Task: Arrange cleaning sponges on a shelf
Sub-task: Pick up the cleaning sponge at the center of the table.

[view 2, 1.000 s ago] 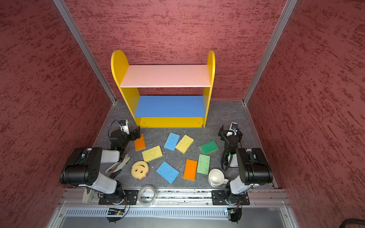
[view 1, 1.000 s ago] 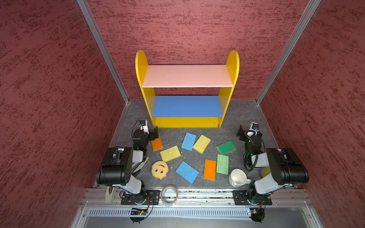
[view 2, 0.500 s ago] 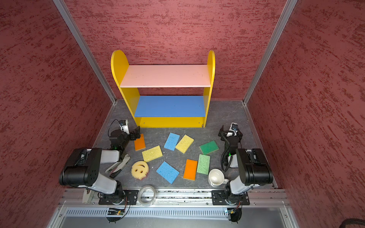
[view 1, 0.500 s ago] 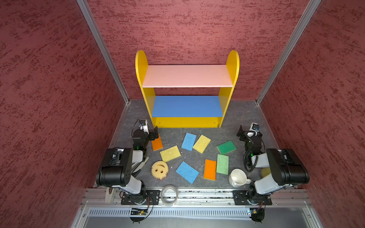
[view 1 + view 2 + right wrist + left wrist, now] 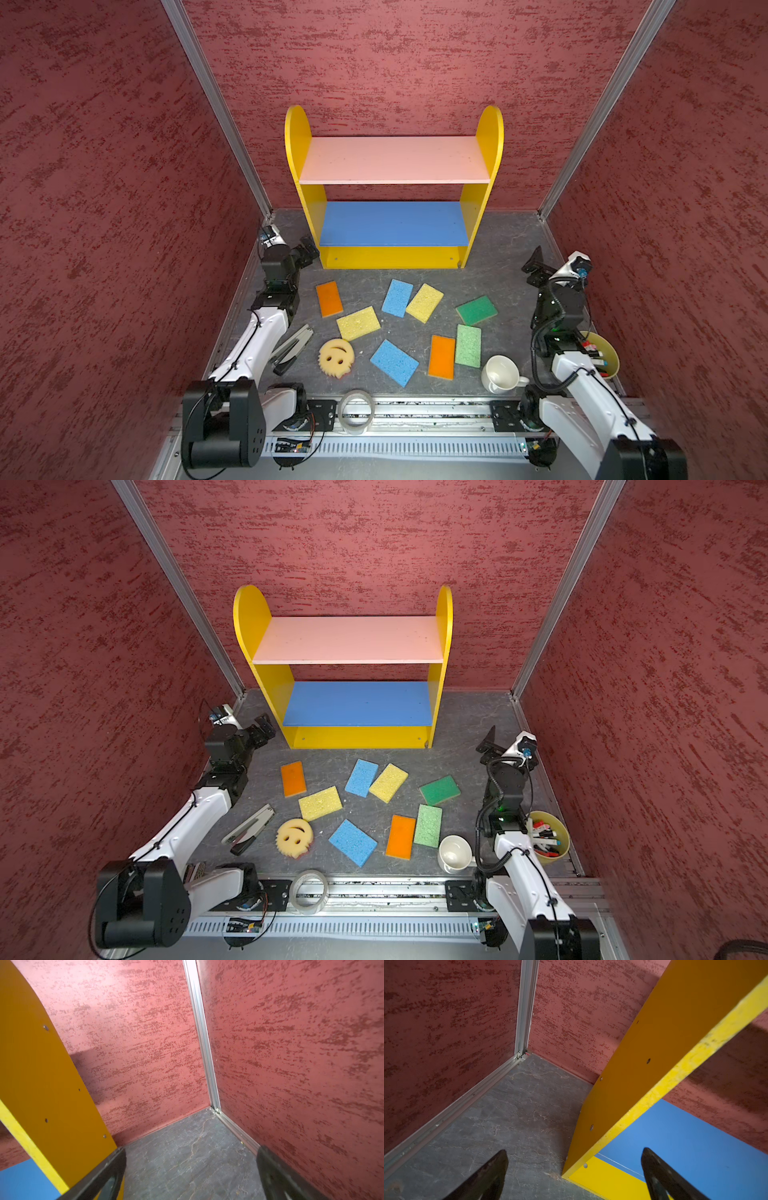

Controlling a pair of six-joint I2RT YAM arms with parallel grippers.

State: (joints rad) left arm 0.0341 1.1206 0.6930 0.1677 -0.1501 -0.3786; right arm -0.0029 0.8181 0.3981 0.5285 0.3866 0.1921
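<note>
The shelf [image 5: 395, 160] stands at the back of the desk [image 5: 498, 249], against the rough red wall. It's made of smooth painted boards: yellow side panels with rounded tops, a pink upper board, a blue middle board and a yellow base.

None of the sponges are on it yet. All nine lie flat on the grey, marble-looking desk in front of it, none stacked. Eight are porous foam rectangles:
- an orange sponge [image 5: 329, 298] nearest the left arm
- a blue sponge [image 5: 397, 297] right up against a yellow sponge [image 5: 424, 302]
- a dark green sponge [image 5: 476, 310] off toward the right
- a second yellow sponge [image 5: 358, 323]
- a light green sponge [image 5: 468, 345] just beside a second orange sponge [image 5: 441, 357]
- a second blue sponge [image 5: 394, 362] near the front

The ninth is a round yellow smiley sponge [image 5: 336, 357] with a scalloped edge and a bit of pink peeking out underneath.

For containers, there's a glossy white mug [image 5: 500, 373] with its mouth toward the camera. A round yellow bowl [image 5: 559, 827] by the right arm holds a bunch of markers [image 5: 544, 837]. A clear tape ring [image 5: 356, 411] sits on the front rail, and a grey-and-black stapler [image 5: 291, 349] lies beside the left arm.

Both grippers are spread wide with nothing in them. The left gripper [image 5: 308, 249] is next to the shelf's bottom left corner. The right gripper [image 5: 535, 266] is near the back right corner, apart from the shelf.
</note>
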